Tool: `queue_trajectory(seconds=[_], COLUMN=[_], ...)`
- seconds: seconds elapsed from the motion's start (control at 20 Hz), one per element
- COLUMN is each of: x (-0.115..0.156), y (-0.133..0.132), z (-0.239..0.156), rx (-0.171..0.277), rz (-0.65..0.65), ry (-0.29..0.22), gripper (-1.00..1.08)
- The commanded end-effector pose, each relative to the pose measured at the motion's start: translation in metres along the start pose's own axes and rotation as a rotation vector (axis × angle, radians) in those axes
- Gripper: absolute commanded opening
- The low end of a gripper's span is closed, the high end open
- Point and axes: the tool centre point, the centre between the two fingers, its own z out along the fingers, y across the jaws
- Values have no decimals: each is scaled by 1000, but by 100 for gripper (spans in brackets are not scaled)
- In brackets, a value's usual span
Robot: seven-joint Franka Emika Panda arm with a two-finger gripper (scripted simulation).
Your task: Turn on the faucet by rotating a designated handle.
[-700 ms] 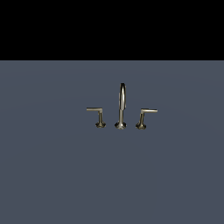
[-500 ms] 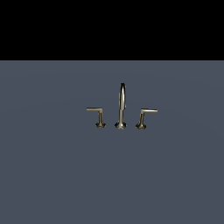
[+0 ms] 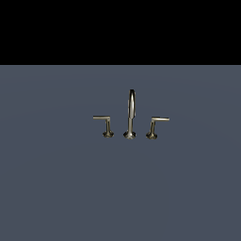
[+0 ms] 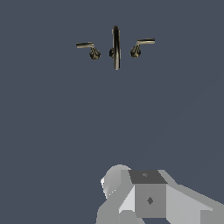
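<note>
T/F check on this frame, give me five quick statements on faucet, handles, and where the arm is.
1. The spout stands between two levers. True.
2. The handle on the exterior view's right has its arm pointing away from the spout. True.
3. The tool is clamped on that handle. False: nothing touches the faucet in either view, and the exterior view shows no arm.
4. Both levers point the same way. False: the other lever mirrors it, pointing to the exterior view's left.
5. In the wrist view the faucet is far from the grey arm parts. True.
</note>
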Motion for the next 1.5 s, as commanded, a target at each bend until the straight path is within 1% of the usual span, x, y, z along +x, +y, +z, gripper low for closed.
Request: queue_trajectory(seconds=[0.0, 0.3, 0.6, 1.0, 1.45], x=[2, 17, 47, 108, 181], y=[0, 1, 3, 11, 26], z=[0, 3, 9, 31, 72], rx=[0, 6, 16, 33, 47], rz=[5, 52, 146, 344, 592], ry=[0, 1, 3, 4, 4], gripper=[-100, -100, -100, -100, -100])
